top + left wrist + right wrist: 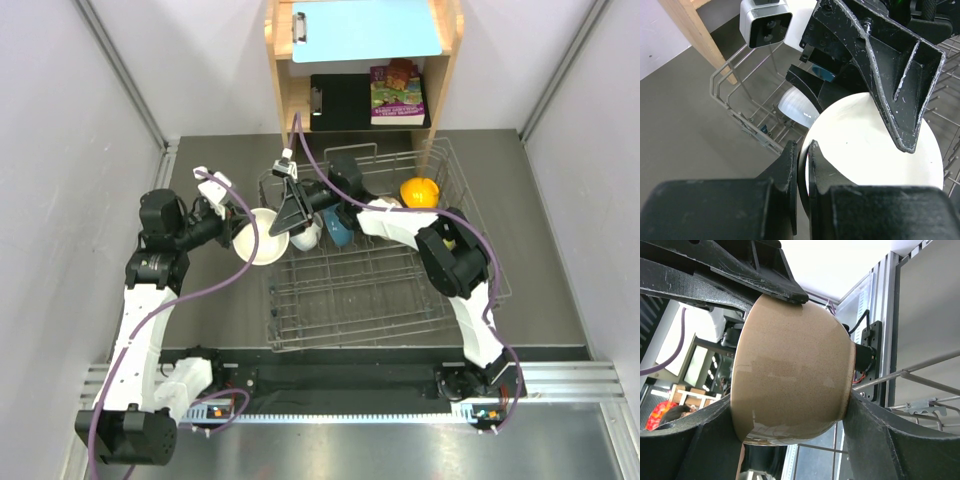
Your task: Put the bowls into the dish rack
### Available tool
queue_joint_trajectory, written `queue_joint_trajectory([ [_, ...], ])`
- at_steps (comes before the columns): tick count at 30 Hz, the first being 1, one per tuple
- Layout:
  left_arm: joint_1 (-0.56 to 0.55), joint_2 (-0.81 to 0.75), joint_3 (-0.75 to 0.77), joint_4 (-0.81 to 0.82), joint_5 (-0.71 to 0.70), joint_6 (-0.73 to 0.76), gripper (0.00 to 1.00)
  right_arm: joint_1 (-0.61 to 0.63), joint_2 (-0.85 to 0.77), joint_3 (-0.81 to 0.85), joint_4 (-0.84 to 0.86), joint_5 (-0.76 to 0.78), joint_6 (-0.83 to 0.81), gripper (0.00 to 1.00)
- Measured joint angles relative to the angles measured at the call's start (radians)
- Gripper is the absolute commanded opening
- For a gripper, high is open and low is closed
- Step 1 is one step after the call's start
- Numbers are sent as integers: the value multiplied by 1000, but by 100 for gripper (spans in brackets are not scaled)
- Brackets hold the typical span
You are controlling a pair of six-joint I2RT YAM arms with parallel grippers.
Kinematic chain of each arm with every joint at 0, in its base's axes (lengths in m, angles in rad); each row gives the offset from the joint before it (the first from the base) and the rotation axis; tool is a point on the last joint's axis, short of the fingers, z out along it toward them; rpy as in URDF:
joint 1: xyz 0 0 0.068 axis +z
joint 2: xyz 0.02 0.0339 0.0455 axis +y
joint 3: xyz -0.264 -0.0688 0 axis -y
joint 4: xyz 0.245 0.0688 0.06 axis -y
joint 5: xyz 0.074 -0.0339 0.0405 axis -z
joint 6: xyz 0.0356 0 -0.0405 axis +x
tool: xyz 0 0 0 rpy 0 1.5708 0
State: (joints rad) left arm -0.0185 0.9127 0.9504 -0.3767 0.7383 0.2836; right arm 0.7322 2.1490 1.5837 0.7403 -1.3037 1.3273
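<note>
A beige speckled bowl [258,238] hangs over the left edge of the dish rack [380,300]. My left gripper [240,232] is shut on its rim; the pinch shows in the left wrist view [804,147] against the bowl's cream inside [875,150]. My right gripper [285,222] reaches across from the right. In the right wrist view [790,405] its fingers straddle the bowl [790,370], one at the base and one at the rim, both touching. A white bowl [305,237], a blue bowl [338,232] and an orange bowl [420,190] stand in the rack. The green bowl is out of view.
A wooden shelf unit [360,60] with a blue clipboard and a book stands behind the rack; its leg shows in the left wrist view [695,30]. The rack's wire wall [740,120] lies just below the held bowl. Grey walls close in both sides.
</note>
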Motion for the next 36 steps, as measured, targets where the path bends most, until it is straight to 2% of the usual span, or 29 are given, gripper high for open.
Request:
queue_joint_trajectory([
  [1,0,0,0,0,0,0,0,0,-1,0,-2,0,0,24],
  [3,0,0,0,1,1,0,0,0,-1,0,-2,0,-1,31],
  [4,0,0,0,0,1,0,0,0,-1,0,-3,0,-1,41],
  [8,0,0,0,0,1,0,0,0,-1,0,-6,0,-2,59],
  [14,0,0,-5,0,2,-1,0,0,-9,2,-70,3,-53,66],
  [18,2,2,-10,1,0,-4,0,1,-18,23,-190,7,-136,69],
  [21,5,4,-10,3,-6,-11,0,3,-20,48,-278,27,-205,78],
  [24,1,11,-13,0,6,-28,0,12,-20,57,-314,60,-244,82],
  [27,-2,13,-14,0,10,-37,0,21,-20,60,-342,81,-266,82],
  [30,-2,13,-18,0,8,-41,0,23,-20,60,-353,92,-281,74],
  [32,-2,13,-21,0,4,-42,0,23,-20,60,-361,96,-288,62],
  [33,-2,13,-23,0,-1,-42,0,23,-20,60,-365,97,-288,47],
  [35,-2,14,-25,1,-8,-43,0,24,-22,60,-379,111,-293,37],
  [36,-2,14,-25,0,-14,-42,0,25,-22,60,-386,115,-293,29],
])
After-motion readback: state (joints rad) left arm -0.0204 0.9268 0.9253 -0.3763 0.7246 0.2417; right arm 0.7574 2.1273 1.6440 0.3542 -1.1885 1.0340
